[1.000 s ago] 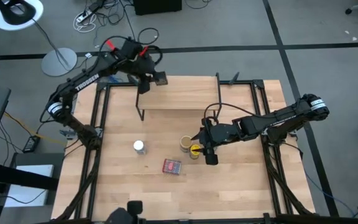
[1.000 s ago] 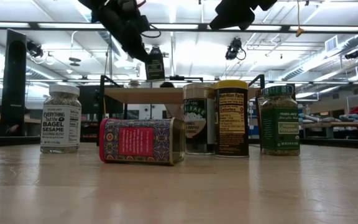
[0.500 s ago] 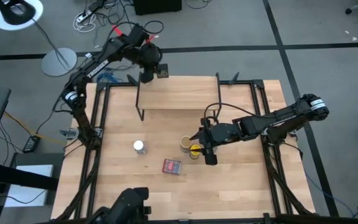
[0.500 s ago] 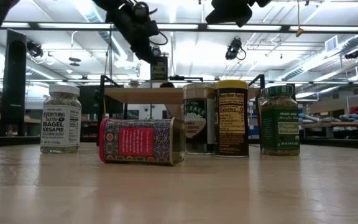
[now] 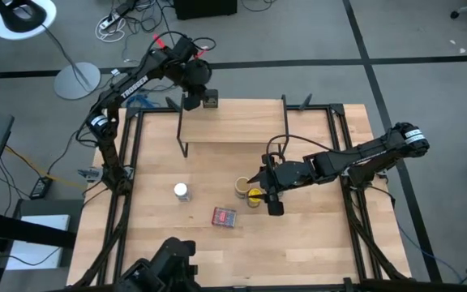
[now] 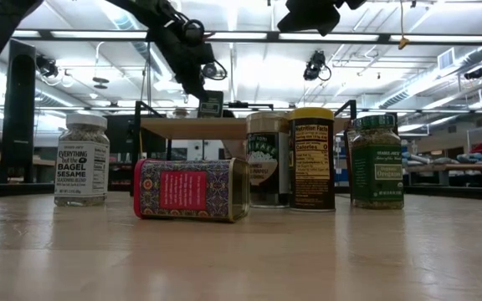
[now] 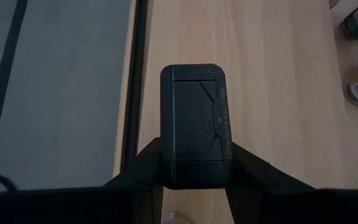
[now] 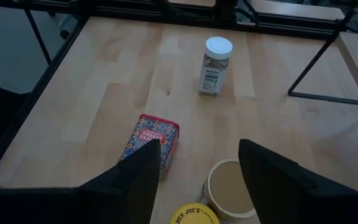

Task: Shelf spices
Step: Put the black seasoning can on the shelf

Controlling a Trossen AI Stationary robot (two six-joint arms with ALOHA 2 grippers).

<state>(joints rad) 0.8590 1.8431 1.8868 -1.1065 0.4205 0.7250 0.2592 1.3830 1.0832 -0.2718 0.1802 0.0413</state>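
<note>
High view: the left tool (image 5: 203, 99) grips the dark tin (image 5: 210, 100) at the shelf (image 5: 242, 126)'s 10 o'clock corner, likely lining up to set it down.

Low view: the red tin (image 6: 192, 190) lies flat, printed metal; jars stand round and glassy.

Left wrist: tin's boxy, matte.

Right wrist: right tool (image 8: 194, 163) hovers half-wide, empty, over the tan-capped jar (image 8: 232, 187) on the surface (image 8: 104, 81).
</note>
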